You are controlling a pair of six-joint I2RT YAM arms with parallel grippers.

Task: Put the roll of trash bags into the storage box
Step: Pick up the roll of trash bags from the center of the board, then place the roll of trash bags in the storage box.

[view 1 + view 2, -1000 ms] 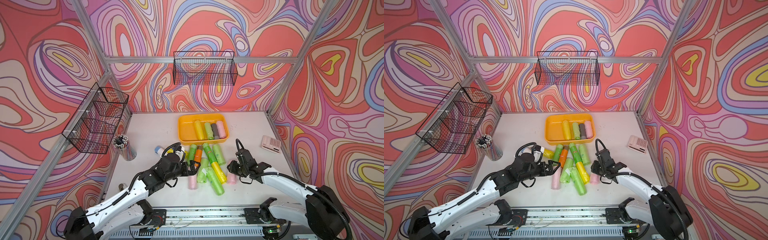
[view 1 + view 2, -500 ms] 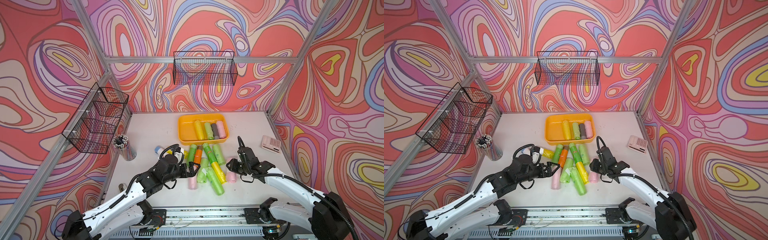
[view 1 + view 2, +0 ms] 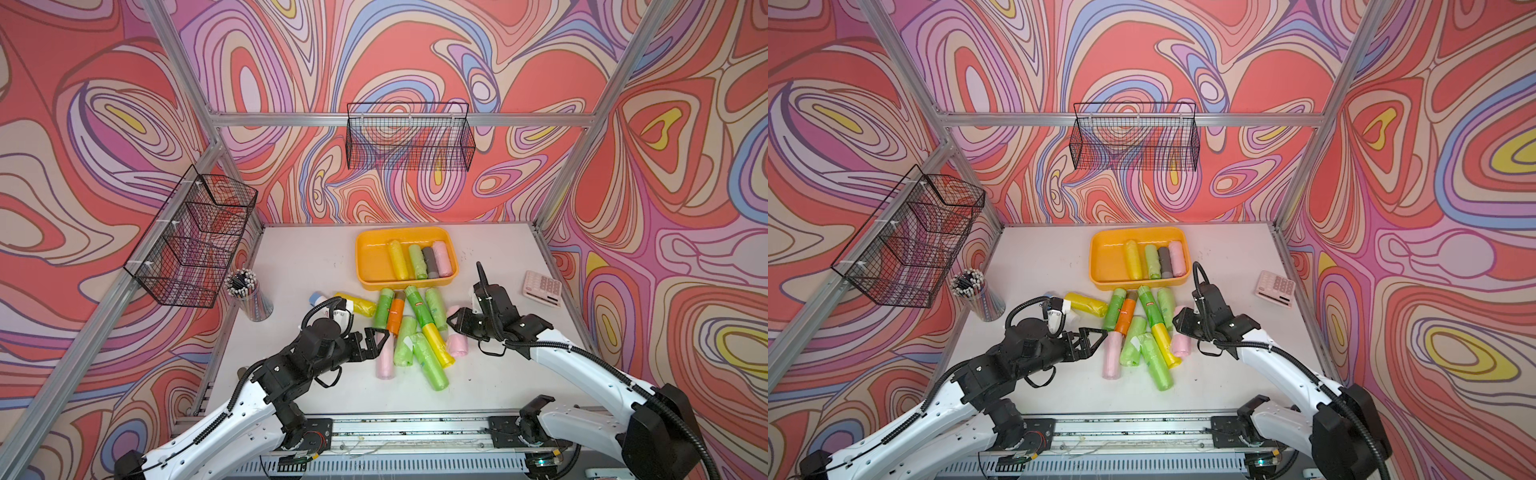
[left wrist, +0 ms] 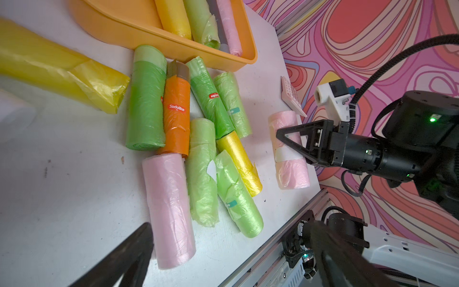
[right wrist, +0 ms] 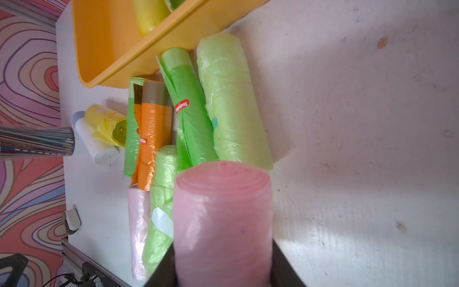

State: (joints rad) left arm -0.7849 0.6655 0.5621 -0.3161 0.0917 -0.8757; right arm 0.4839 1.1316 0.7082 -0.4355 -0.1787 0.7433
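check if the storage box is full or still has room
Not full: the storage box holds four rolls side by side; the rest of its floor is bare.

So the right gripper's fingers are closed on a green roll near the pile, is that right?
Not quite: the roll held by the fingers of the right gripper is pink, not green; the right wrist view shows it.

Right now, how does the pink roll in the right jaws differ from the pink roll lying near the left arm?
The short pink roll is clamped between the jaws of the right gripper; the long pink roll lies free. The short one is deeper pink, the long one paler. The short one touches no other roll; the long one lies against a light green roll. Both are outside the storage box.
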